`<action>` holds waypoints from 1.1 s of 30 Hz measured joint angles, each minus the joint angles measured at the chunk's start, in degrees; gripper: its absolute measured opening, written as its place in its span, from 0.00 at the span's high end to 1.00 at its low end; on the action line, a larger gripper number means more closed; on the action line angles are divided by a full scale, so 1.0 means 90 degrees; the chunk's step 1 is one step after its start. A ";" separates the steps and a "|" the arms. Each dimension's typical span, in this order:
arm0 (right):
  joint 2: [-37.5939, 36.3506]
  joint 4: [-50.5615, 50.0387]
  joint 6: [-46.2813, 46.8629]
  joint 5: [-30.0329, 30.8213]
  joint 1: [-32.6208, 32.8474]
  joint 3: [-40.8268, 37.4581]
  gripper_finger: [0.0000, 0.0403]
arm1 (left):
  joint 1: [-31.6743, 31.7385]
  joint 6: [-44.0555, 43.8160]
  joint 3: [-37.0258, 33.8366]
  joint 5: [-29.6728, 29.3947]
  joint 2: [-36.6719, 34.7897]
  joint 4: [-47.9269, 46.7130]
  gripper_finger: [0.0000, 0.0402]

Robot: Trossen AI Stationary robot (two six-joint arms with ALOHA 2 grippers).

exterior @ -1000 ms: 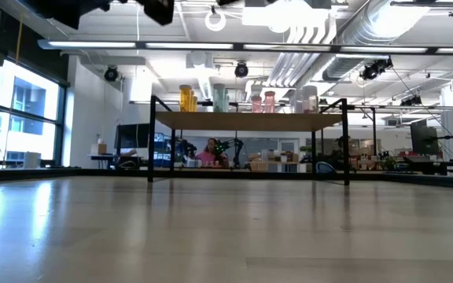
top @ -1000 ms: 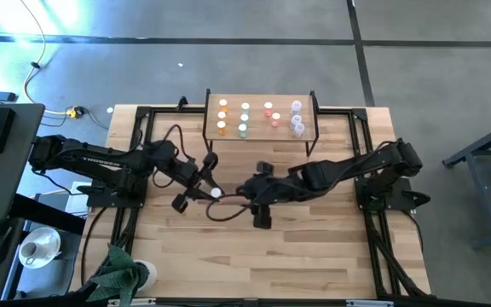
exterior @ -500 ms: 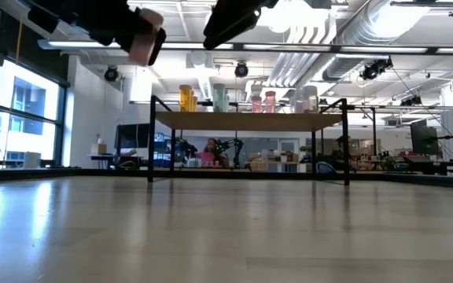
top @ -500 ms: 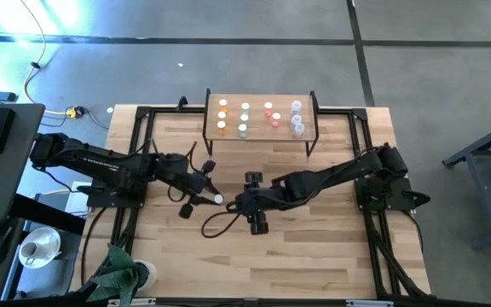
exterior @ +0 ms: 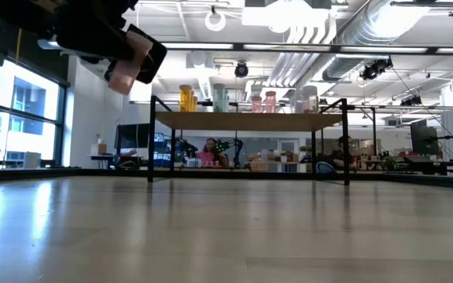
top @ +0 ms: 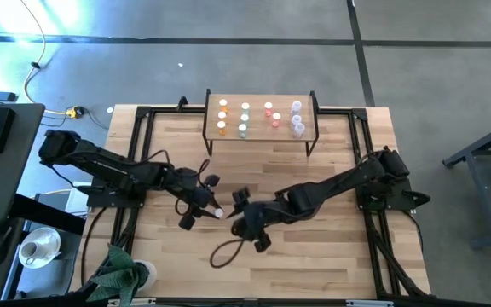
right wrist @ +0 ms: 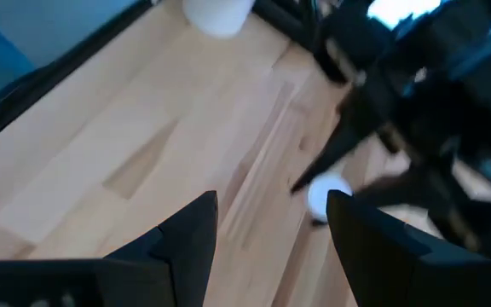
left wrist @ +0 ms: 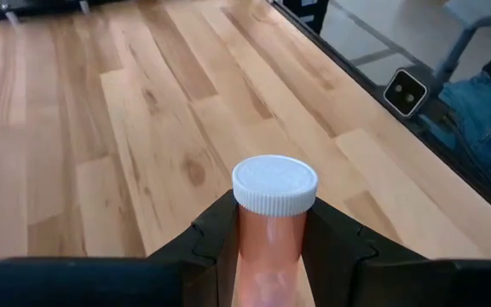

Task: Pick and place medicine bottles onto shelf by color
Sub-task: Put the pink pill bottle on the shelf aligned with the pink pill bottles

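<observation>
My left gripper is above the middle of the table and is shut on a pink-red medicine bottle with a white cap. It shows high up in the low view. My right gripper is open and empty just to the right of the bottle, facing it; its fingers stand wide apart in its wrist view. The shelf stands at the table's far middle on thin black legs. On its top stand orange, green, pink-red and clear bottles in columns. My left gripper pinches the bottle's pink-red body just below the white cap, between its two fingers. The bottle lies across the fingers, and its cap sticks up above the fingertips. It is lifted clear of the table and tilted.
A dark cable loop hangs from the right gripper. A green cloth and a white cup sit at the near left corner. Black frame rails run along the table's sides. A person sits far behind the shelf.
Both grippers have moved toward the table's near edge. My left gripper has carried the bottle with it and come lower in the low view. My right gripper has also gone a little toward the left and has left the low view.
</observation>
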 joint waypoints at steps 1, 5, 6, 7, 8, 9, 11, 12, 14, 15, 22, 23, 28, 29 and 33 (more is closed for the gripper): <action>0.0000 0.0098 -0.0118 0.0005 0.0030 -0.0001 0.48 | -0.0019 -0.0003 0.0000 -0.0001 0.0044 0.0072 0.76; 0.0000 0.0458 -0.0208 0.0028 0.0071 -0.0001 0.48 | -0.0136 -0.0049 0.0000 0.0005 0.0159 0.0460 0.76; 0.0000 0.0464 -0.0208 0.0029 0.0067 -0.0001 0.48 | -0.0169 -0.0051 0.0000 0.0005 0.0164 0.0542 0.76; 0.0000 0.0453 -0.0206 0.0029 0.0057 -0.0001 0.48 | -0.0204 -0.0051 0.0000 0.0005 0.0164 0.0652 0.76; 0.0000 0.0450 -0.0201 0.0029 0.0044 -0.0001 0.48 | -0.0248 -0.0046 0.0000 0.0005 0.0164 0.0765 0.76; 0.0000 0.0464 -0.0176 0.0028 0.0033 -0.0001 0.48 | -0.0288 -0.0046 0.0000 0.0004 0.0162 0.0851 0.76; 0.0009 0.0538 -0.0159 -0.0011 0.0020 -0.0001 0.48 | -0.0371 -0.0046 0.0000 0.0004 0.0164 0.1054 0.76; 0.0021 0.0619 -0.0157 -0.0012 0.0005 -0.0001 0.48 | -0.0416 -0.0040 0.0000 -0.0012 0.0164 0.1196 0.76; 0.0036 0.0790 -0.0157 -0.0018 -0.0009 -0.0004 0.48 | -0.0499 0.0053 0.0000 -0.0112 0.0162 0.1402 0.76; 0.0038 0.0883 -0.0157 -0.0017 -0.0011 -0.0004 0.48 | -0.0539 0.0114 0.0000 -0.0172 0.0162 0.1456 0.76; 0.0039 0.1053 -0.0157 -0.0389 -0.0009 -0.0004 0.48 | -0.0752 0.0387 0.0000 -0.0618 0.0162 0.1663 0.76; 0.0039 0.1048 -0.0157 -0.0406 -0.0009 -0.0004 0.48 | -0.0774 0.0389 0.0000 -0.0679 0.0162 0.1727 0.76; 0.0039 0.1078 -0.0161 -0.0408 -0.0009 -0.0004 0.48 | -0.0836 0.0508 0.0000 -0.0736 0.0162 0.1978 0.76; 0.0039 0.1076 -0.0197 -0.0409 -0.0009 -0.0004 0.48 | -0.0838 0.0506 0.0000 -0.0736 0.0162 0.2037 0.76; 0.0039 0.1066 -0.0252 -0.0413 -0.0009 -0.0004 0.48 | -0.0840 0.0508 0.0000 -0.0736 0.0162 0.2234 0.76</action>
